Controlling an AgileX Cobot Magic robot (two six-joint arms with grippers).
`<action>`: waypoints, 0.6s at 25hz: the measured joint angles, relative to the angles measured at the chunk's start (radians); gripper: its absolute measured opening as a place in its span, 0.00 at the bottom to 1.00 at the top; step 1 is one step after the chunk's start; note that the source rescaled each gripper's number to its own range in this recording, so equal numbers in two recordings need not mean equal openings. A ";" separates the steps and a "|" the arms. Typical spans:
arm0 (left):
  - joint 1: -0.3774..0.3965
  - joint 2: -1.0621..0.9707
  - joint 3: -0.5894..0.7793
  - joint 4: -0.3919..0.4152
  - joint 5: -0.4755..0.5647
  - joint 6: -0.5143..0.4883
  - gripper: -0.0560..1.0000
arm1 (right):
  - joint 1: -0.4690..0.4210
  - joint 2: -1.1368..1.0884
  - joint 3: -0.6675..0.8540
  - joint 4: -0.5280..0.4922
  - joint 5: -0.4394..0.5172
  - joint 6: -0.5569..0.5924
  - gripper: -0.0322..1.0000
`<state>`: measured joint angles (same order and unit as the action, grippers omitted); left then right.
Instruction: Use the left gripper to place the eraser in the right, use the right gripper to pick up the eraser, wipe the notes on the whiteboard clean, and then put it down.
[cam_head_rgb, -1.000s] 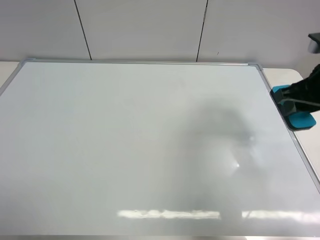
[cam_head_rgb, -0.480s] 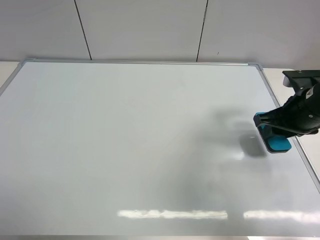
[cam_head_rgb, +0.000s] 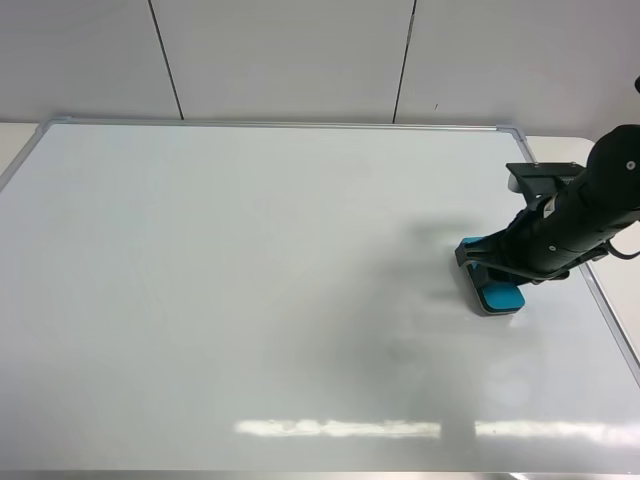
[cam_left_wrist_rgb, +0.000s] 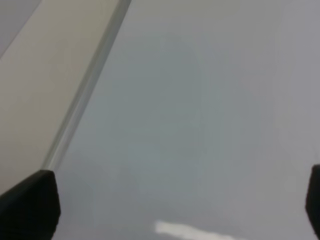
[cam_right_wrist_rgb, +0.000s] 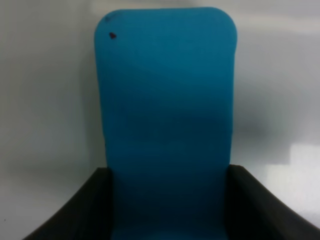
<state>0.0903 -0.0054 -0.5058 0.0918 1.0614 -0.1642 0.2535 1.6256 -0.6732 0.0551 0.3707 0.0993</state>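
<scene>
Change: over approx. the last sec the right gripper (cam_head_rgb: 490, 268) has carried the eraser (cam_head_rgb: 497, 295) from beyond the whiteboard's (cam_head_rgb: 250, 280) right frame, inward across the edge, to a spot in the right-centre area of the board. The eraser's shadow now sits tight under it, so the felt is judged at or v. near the surface; contact can't be confirmed from the high view.

Meaning for task: handover and pick-up appear done. Putting the eraser down on the board is judged to be under way. No notes are visible anywhere on the board in any current view, only faint grey smudging and glare, so either the marks are already gone or too faint to resolve.

Right arm pose: enters from the right edge, forearm angled down and toward board centre, wrist low over the surface. In the right wrist view the jaws clamp the eraser (cam_right_wrist_rgb: 167, 120) on both long sides near its rear end; the front end projects ahead, with a small dark speck near one corner.

Left gripper (cam_left_wrist_rgb: 170, 210): fingertips (cam_left_wrist_rgb: 30, 207) spread wide, nothing between them, held over the board near its frame edge (cam_left_wrist_rgb: 85, 95). Not in the high view.
</scene>
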 joint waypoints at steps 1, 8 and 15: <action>0.000 0.000 0.000 0.000 0.000 0.000 1.00 | 0.000 0.000 0.000 0.000 -0.001 0.001 0.03; 0.000 0.000 0.000 0.000 0.000 0.000 1.00 | 0.000 0.000 0.000 0.000 -0.005 0.006 0.03; 0.000 0.000 0.000 0.000 0.000 0.000 1.00 | 0.000 0.000 0.000 0.000 -0.005 0.025 0.78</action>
<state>0.0903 -0.0054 -0.5058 0.0918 1.0614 -0.1642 0.2535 1.6256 -0.6732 0.0551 0.3654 0.1238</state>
